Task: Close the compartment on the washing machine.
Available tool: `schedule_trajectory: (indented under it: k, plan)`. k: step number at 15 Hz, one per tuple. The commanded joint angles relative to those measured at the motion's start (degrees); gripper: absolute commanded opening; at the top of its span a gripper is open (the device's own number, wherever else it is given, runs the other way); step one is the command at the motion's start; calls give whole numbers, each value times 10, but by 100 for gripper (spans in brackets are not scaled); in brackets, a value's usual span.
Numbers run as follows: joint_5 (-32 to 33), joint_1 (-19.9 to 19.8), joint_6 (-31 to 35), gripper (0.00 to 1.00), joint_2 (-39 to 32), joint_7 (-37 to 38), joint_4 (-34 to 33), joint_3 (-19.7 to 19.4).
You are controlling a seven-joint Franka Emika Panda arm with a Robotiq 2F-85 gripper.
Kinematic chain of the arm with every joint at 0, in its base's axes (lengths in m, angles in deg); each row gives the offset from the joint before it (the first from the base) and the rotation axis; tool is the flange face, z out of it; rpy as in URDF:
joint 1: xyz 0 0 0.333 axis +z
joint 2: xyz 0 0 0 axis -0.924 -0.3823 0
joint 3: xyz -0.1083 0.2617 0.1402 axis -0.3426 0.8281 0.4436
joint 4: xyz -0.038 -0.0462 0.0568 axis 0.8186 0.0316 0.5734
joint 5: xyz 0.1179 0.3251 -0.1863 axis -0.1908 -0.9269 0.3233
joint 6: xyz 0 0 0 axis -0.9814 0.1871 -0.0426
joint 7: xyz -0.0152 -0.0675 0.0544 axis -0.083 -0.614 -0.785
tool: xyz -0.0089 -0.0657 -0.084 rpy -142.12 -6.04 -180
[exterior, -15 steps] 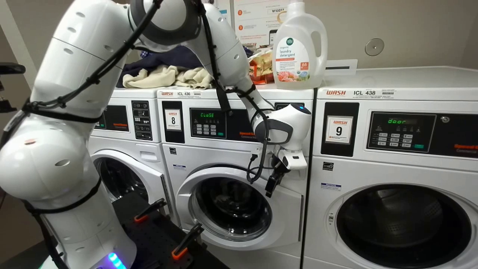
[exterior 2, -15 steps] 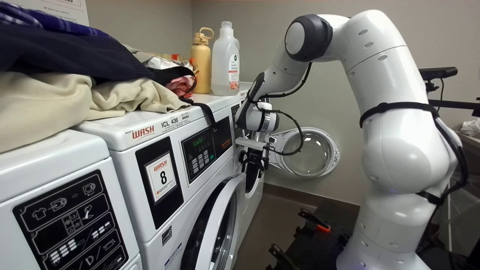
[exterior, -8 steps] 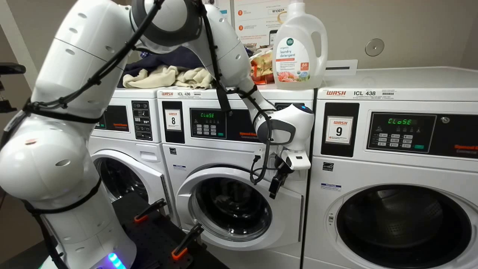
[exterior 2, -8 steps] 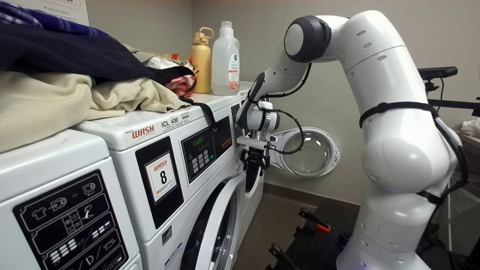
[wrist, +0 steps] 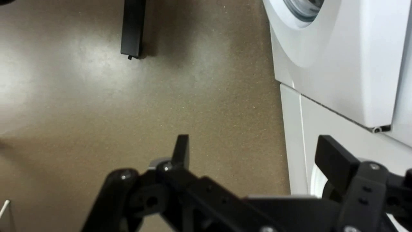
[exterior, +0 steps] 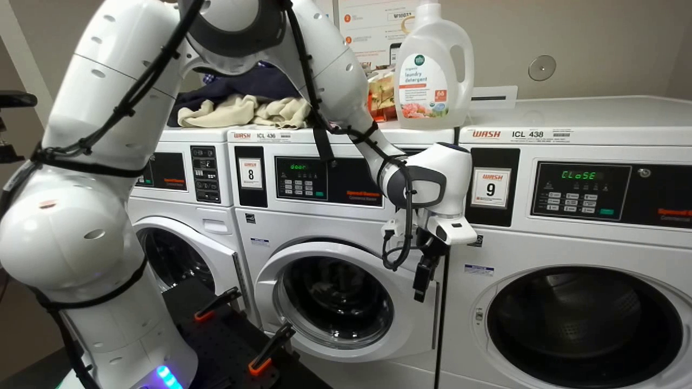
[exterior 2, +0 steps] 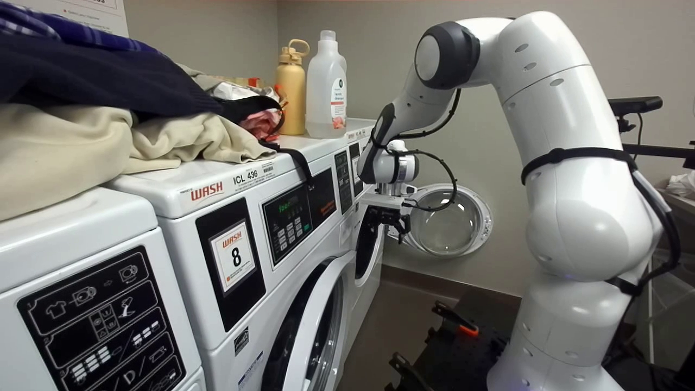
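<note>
The washing machine [exterior: 303, 221] with the "8" card [exterior: 250, 173] shows in both exterior views [exterior 2: 293, 266]. Its round dark glass door [exterior: 338, 302] stands ajar, with a dark gap between ring and body in an exterior view [exterior 2: 320, 326]. In the wrist view part of this door [wrist: 334, 64] is at the upper right. My gripper [exterior: 423, 292] points down in front of the door's hinge side, near the border with the "9" washer. Its fingers [wrist: 252, 138] are apart in the wrist view with nothing between them. It also shows in an exterior view [exterior 2: 388, 222].
The "9" washer [exterior: 540, 243] is beside it; its own glass door [exterior 2: 448, 222] is swung wide open behind the gripper. Detergent [exterior: 430, 70], a yellow bottle [exterior 2: 293, 98] and clothes [exterior 2: 108, 125] lie on top. Black clamps [exterior: 273, 348] sit on the arm's base table.
My gripper has moved along the washers toward the "9" washer and its open door, and has turned somewhat. The washer doors have not visibly moved.
</note>
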Motion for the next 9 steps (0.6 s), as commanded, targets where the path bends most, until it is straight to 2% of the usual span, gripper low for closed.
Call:
schedule_trajectory:
  k: [1,6,9]
  plan:
    - [33,0,-22,100,57,-20,36,-20]
    - [111,6,-45,100,139,-70,73,-47]
    - [173,5,-96,100,200,-120,86,-52]
